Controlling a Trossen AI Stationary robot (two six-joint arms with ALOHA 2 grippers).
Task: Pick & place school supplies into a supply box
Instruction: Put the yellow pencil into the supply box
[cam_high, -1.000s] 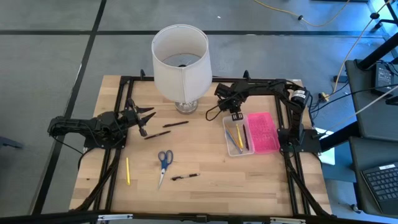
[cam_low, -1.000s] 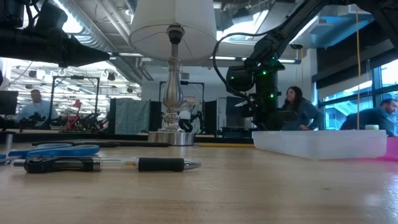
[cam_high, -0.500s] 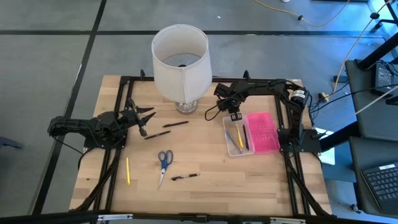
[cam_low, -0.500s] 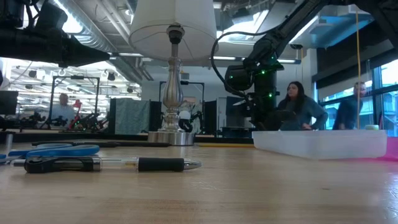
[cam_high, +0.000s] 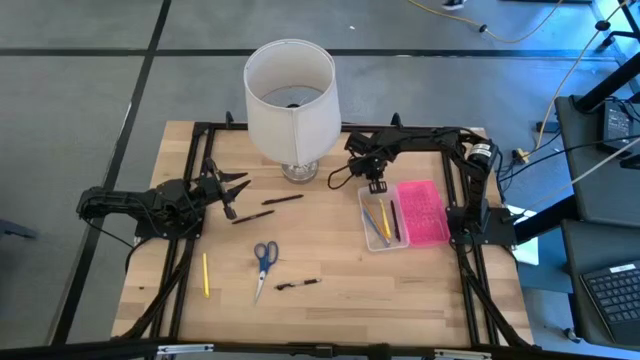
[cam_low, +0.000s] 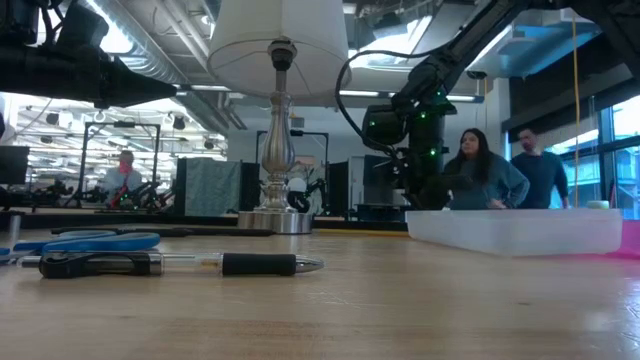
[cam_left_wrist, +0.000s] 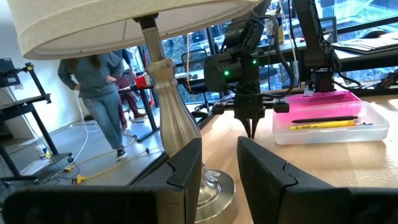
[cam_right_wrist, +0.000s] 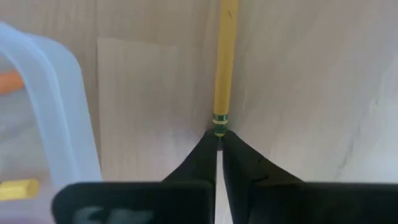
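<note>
**A:** Overhead first. My left tool (cam_high: 228, 190) hovers over the counter (cam_high: 330, 300) near the left edge, fingers spread, nothing in them. Two dark pens (cam_high: 268, 206) lie just beside it, towards the lamp (cam_high: 290, 95).

**B:** And the loose supplies?

**A:** The scissors (cam_high: 264, 256) are mid-counter, a yellow pencil (cam_high: 206, 274) to their left and another dark pen (cam_high: 298, 284) to their right, all apart. The box (cam_high: 364, 216) sits on the right with its pink lid (cam_high: 422, 212) lying open alongside. It holds pencils and one dark pen. My right tool (cam_high: 377, 185) hangs just past the box's far end.

**B:** Table-level camera?

**A:** The near pen and the scissors are in the foreground at left, the lamp's base behind them, the clear box at right. The right arm comes down from above behind the box. A few people (cam_low: 487, 175) are in the room beyond.

**B:** Left wrist?

**A:** I see my own two fingers (cam_left_wrist: 186, 165) with a clear gap between them, empty. Past them is the lamp's stem. Farther off, the right tool points straight down, tips together, near the box.

**B:** Right wrist?

**A:** It's closed, tips meeting at the banded end of a second yellow pencil (cam_right_wrist: 224, 56) on the counter, just beside the box wall. I can't tell whether it pinches the pencil.
</note>
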